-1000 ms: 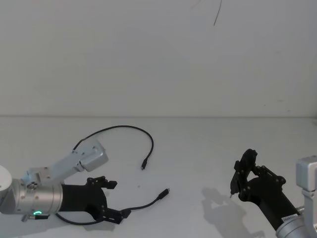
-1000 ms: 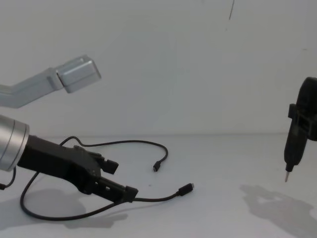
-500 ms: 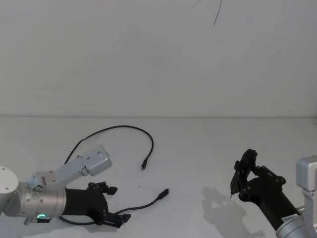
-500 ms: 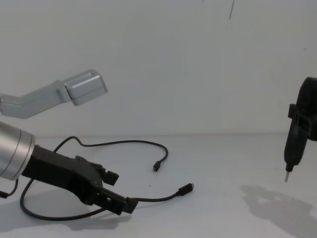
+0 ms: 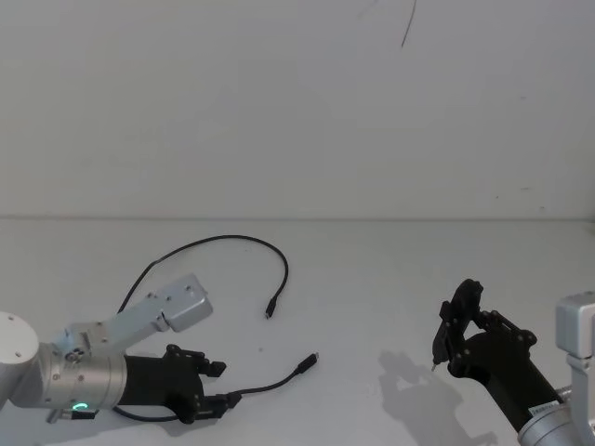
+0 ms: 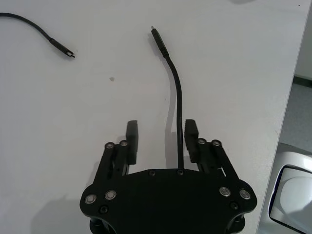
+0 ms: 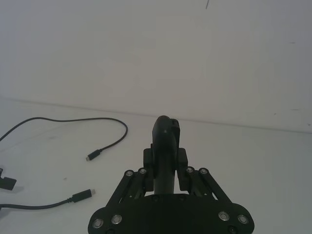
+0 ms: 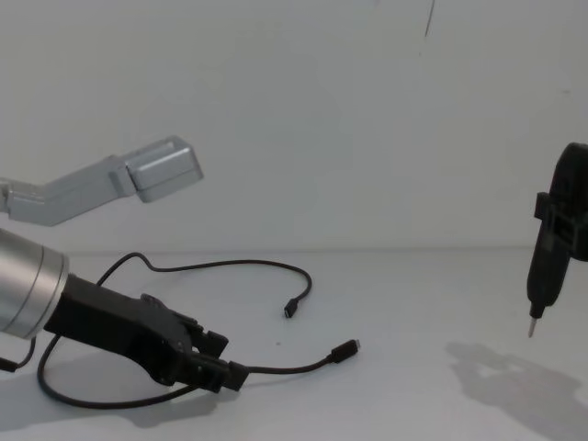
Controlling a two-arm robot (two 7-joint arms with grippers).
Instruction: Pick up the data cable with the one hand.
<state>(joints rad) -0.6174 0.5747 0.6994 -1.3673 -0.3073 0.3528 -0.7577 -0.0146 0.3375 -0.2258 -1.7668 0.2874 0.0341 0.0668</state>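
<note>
The left end effector is now found lower on the bench than a second ago. Its fingers are narrowed but apart, and the data cable is straddled; closure is judged next. Open bench is left beyond. The right end effector is parked well apart, clamped on a metal-tipped tool.

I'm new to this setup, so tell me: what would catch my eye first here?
The left gripper sits low at the near left, open astride the black data cable, whose two ends lie farther out. At the near right, the right gripper clamps a slim black tool upright, metal tip down.
</note>
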